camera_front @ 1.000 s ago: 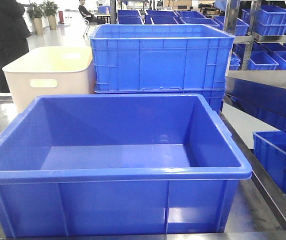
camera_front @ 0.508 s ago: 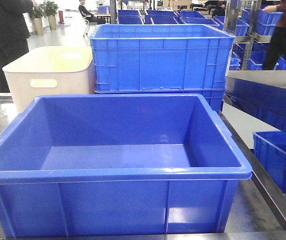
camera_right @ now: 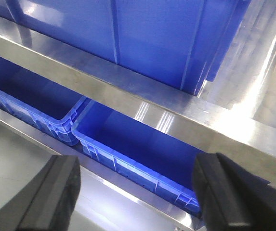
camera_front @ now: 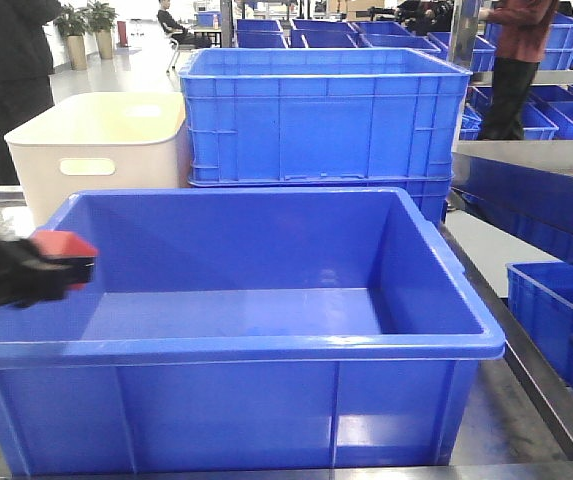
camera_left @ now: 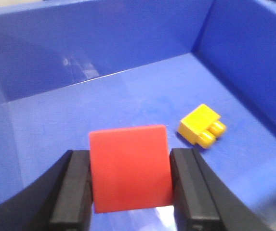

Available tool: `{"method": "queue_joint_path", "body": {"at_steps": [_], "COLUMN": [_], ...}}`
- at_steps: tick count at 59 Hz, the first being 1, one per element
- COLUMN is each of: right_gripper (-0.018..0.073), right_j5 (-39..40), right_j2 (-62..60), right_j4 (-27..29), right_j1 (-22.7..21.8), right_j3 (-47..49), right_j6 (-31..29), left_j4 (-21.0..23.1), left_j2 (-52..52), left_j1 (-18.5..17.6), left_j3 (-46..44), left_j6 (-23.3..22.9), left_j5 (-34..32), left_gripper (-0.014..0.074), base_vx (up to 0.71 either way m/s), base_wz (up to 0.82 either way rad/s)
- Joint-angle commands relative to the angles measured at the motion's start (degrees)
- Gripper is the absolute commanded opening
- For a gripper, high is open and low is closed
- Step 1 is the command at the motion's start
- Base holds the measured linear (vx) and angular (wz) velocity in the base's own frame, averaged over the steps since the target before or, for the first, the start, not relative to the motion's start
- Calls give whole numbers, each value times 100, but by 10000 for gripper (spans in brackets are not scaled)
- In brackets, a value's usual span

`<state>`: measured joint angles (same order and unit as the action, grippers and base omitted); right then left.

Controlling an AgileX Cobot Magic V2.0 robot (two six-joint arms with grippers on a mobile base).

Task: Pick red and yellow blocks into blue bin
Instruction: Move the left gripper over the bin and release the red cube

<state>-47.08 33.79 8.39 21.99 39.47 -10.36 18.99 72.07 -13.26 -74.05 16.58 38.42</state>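
The blue bin (camera_front: 236,350) fills the front of the exterior view. My left gripper (camera_front: 66,262) reaches in over its left rim, shut on the red block (camera_front: 61,245). In the left wrist view the red block (camera_left: 128,173) sits squeezed between the two black fingers of the left gripper (camera_left: 130,154), hanging above the bin's floor (camera_left: 104,101). The yellow brick (camera_left: 201,126) lies on that floor near the right wall, studs pointing toward me; the exterior view hides it behind the bin's front wall. My right gripper (camera_right: 138,192) is open and holds nothing, off to the side of the bin.
A cream tub (camera_front: 96,140) and a taller ribbed blue crate (camera_front: 326,120) stand behind the bin. A steel shelf (camera_front: 526,180) runs along the right with blue crates (camera_front: 556,310) below. Below the right gripper are a steel rail (camera_right: 128,96) and crates (camera_right: 142,149). People stand at back left (camera_front: 6,60) and back right (camera_front: 516,60).
My left gripper has risen from the bottom left corner, carrying the red block up and over the bin's left rim. A person at the back right has walked leftward.
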Motion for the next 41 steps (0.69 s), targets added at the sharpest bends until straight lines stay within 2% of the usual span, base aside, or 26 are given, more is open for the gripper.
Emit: {"method": "queue_joint_path", "body": {"at_steps": [1, 8, 25, 30, 41], "right_gripper": [527, 527, 527, 527, 527], "right_j5": [414, 420, 437, 417, 413], "right_j2": [10, 10, 10, 10, 10], "right_j4": [1, 1, -5, -5, -5], "right_j1": [-4, -4, -4, -4, -4], "right_j3": [164, 164, 164, 164, 164], "right_j6": [-40, -40, -40, -40, -40], "left_j4": [133, 130, 128, 123, 120], "left_j2": [449, 1144, 2300, 2467, 2560], "left_j1": [-40, -98, -347, -372, -371], "left_j3": [-623, -1177, -1976, -2009, -2009], "left_j6": [224, 556, 591, 595, 595], "left_j5": [-493, -477, -387, -342, -319], "left_gripper": [244, 244, 261, 323, 534], "base_vx": [0, 0, 0, 0, 0], "base_wz": [0, 0, 0, 0, 0]}}
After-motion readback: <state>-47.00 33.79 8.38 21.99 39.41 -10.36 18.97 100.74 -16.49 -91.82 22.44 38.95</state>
